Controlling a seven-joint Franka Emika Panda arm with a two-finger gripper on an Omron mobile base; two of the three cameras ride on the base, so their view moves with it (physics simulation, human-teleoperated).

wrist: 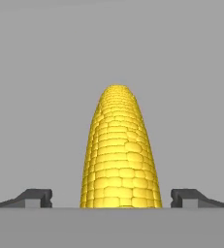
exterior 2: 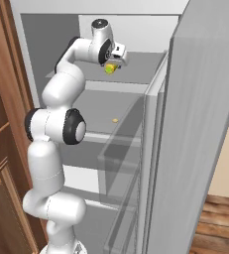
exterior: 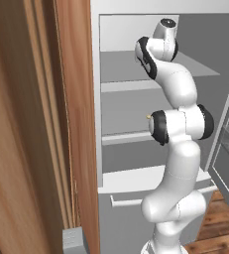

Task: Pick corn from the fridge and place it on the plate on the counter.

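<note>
Nearest, we record the gripper (wrist: 111,197), jaws spread wide either side of the corn (wrist: 119,155), not touching it. Beyond, upper centre of the right base view, the corn lies on the fridge (exterior 2: 136,59) upper shelf; a small yellow speck (exterior 2: 115,120) sits one shelf lower.

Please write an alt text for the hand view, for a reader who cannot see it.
A yellow corn cob stands in the middle between the two dark fingertips of the open claw, with a gap on each side. Behind it is the plain grey inside of the fridge.
</note>
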